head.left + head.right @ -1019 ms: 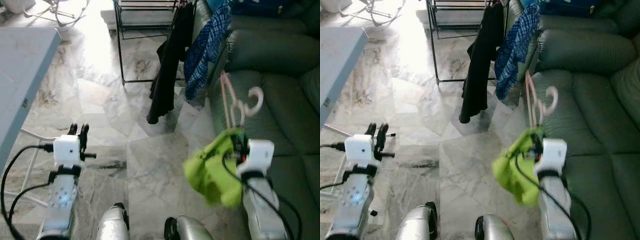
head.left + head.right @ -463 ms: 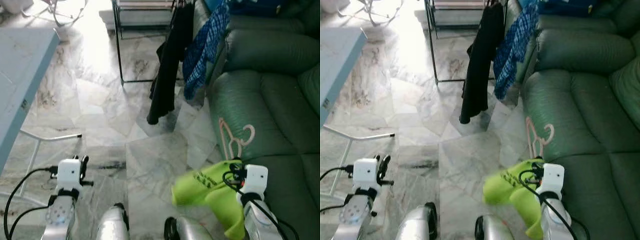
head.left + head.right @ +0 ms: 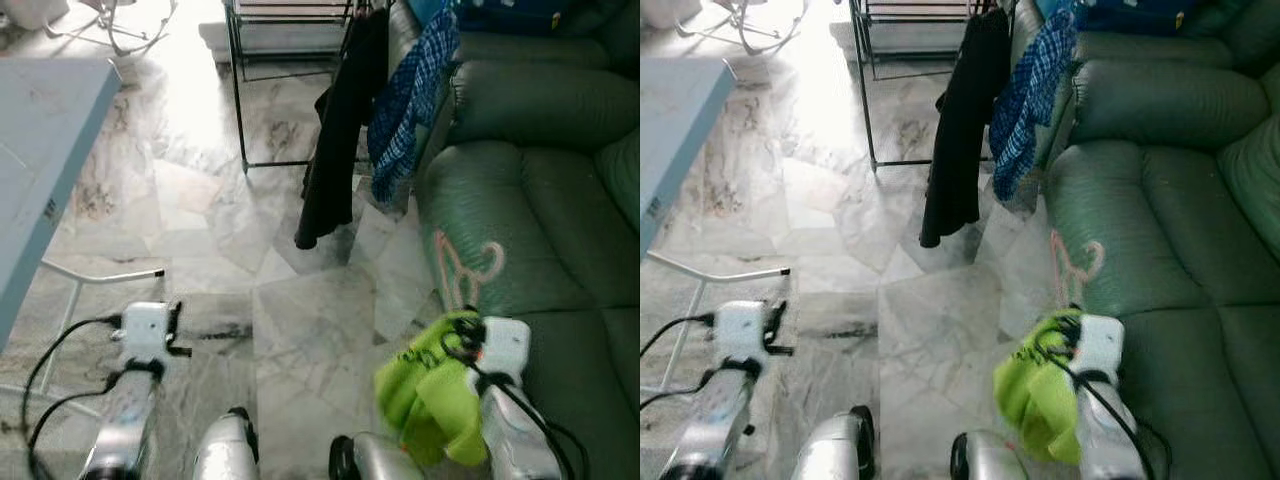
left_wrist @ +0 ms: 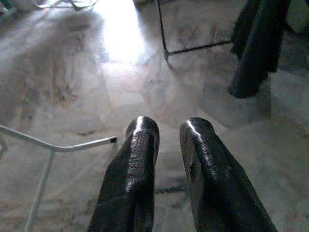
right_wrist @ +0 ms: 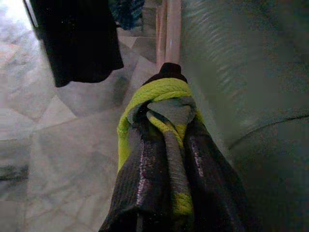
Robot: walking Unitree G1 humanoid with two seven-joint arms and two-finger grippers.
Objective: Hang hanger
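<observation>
A pale pink hanger [image 3: 458, 268] with a lime green garment [image 3: 430, 392] bunched on it is held low beside the sofa's front edge. My right gripper [image 3: 468, 328] is shut on the hanger and the cloth. In the right wrist view the green cloth [image 5: 161, 104] wraps over the black fingers [image 5: 137, 186], and the pink hanger [image 5: 170, 29] sticks out past them. My left gripper [image 3: 174, 326] hangs low on the left above the floor. Its fingers [image 4: 141, 145] stand a little apart with nothing between them.
A black metal rack [image 3: 240, 95] stands ahead with a black garment [image 3: 335, 135] and a blue plaid shirt [image 3: 410, 90] hanging from it. A green sofa [image 3: 545, 160] runs along the right. A grey table [image 3: 40, 150] and a white metal leg [image 3: 105, 275] are on the left.
Both arms are lower than a second ago. The hanger dropped a little beside the sofa's edge. The green garment now hangs bunched close to the right gripper.
</observation>
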